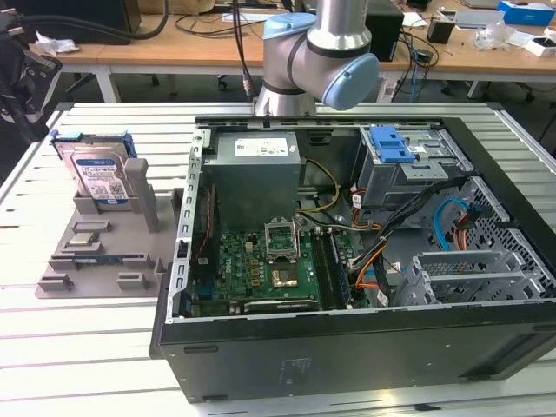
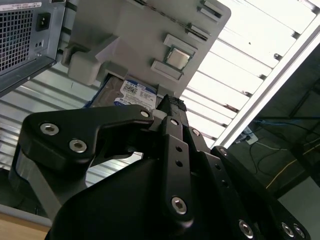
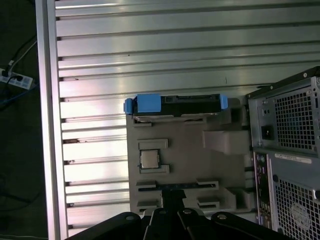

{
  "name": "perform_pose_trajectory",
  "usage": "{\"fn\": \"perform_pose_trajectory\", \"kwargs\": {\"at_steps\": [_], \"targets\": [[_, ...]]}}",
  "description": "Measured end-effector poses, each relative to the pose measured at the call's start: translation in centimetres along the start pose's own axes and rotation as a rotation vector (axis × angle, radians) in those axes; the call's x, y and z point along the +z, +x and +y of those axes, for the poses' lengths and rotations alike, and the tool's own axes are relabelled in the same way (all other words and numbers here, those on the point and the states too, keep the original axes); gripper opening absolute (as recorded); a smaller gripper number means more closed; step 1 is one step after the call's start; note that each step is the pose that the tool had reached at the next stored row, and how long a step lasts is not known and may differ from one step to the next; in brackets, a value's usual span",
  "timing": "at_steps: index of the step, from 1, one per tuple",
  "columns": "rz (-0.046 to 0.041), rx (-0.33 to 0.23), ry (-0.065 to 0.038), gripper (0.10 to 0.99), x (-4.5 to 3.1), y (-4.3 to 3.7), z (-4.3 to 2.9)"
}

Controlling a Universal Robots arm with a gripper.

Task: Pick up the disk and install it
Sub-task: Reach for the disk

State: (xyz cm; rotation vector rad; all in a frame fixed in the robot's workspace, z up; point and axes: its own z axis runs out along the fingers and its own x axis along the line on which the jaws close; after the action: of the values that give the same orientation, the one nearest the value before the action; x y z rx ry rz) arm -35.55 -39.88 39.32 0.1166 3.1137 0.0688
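Note:
The disk [image 1: 100, 178] is a silver-grey hard drive with a blue-and-white label and blue side rails. It stands on edge in a slot of the grey holder [image 1: 104, 252] at the exterior view's left. The first wrist view looks down on the disk's edge [image 3: 172, 105]. Its label [image 2: 135, 95] shows in the second wrist view. My gripper [image 3: 173, 196] hangs high above the holder [image 3: 220, 170], well apart from the disk, with its black fingers together and nothing between them. The fingers' tip [image 2: 170, 102] points toward the disk.
An open computer case [image 1: 347, 347] lies right of the holder, with a grey drive cage and blue latch [image 1: 391, 143] at its back. A small chip [image 3: 149, 159] sits on the holder. The slatted table's edge [image 3: 42, 125] lies beyond the disk.

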Motion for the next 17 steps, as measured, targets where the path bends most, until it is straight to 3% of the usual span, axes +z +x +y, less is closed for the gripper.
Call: {"fn": "perform_pose_trajectory", "kwargs": {"at_steps": [14,17], "targets": [[0.0001,0.000,0.000,0.106,-0.02,2.08,-0.09],[0.0000,0.000,0.000,0.106,-0.02,2.09,-0.09]]}}
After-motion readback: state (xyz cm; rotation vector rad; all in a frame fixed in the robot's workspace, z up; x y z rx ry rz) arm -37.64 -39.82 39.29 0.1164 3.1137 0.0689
